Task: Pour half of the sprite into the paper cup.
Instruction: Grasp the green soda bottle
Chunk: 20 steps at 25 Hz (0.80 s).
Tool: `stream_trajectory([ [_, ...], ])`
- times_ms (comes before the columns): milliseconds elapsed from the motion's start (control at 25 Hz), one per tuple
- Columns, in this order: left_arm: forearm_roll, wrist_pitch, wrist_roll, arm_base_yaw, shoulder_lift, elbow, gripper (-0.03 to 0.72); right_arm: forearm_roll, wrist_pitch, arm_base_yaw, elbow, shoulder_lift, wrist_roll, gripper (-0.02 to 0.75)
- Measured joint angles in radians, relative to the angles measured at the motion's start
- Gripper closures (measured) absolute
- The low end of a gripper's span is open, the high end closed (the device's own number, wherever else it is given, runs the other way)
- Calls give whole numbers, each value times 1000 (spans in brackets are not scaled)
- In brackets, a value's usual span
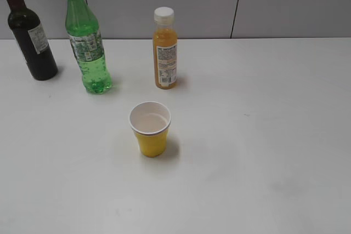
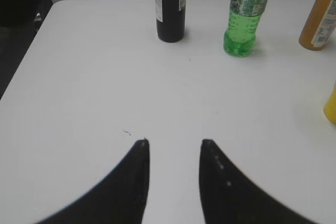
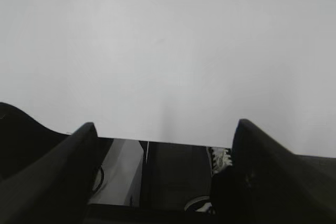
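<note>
The sprite (image 1: pixel 86 42), a tall green bottle with a green cap, stands upright at the back left of the white table. It also shows in the left wrist view (image 2: pixel 245 11). The paper cup (image 1: pixel 149 128), yellow with a white inside, stands upright near the table's middle, in front of the bottles; its yellow edge shows at the right border of the left wrist view (image 2: pixel 331 103). Neither gripper shows in the exterior view. My left gripper (image 2: pixel 173 142) is open and empty over bare table, well short of the sprite. My right gripper (image 3: pixel 164 125) is open and empty at the table's near edge.
A dark wine bottle (image 1: pixel 28 31) stands left of the sprite. An orange juice bottle (image 1: pixel 165 50) with a white cap stands right of it, behind the cup. The table's left edge (image 2: pixel 26 51) shows in the left wrist view. A grey wall stands behind the table.
</note>
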Motion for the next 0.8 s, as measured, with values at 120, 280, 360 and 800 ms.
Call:
stream_trajectory([
  [120, 0, 0, 0, 0, 0, 0, 442, -1, 3, 0, 14, -79, 0, 146],
  [280, 0, 0, 0, 0, 0, 0, 444, -2, 6, 0, 18, -177, -7, 146],
  [360, 0, 0, 0, 0, 0, 0, 444, -2, 7, 0, 18, -224, -7, 148],
  [800, 0, 0, 0, 0, 0, 0, 452, -2, 11, 0, 21, -491, -7, 149],
])
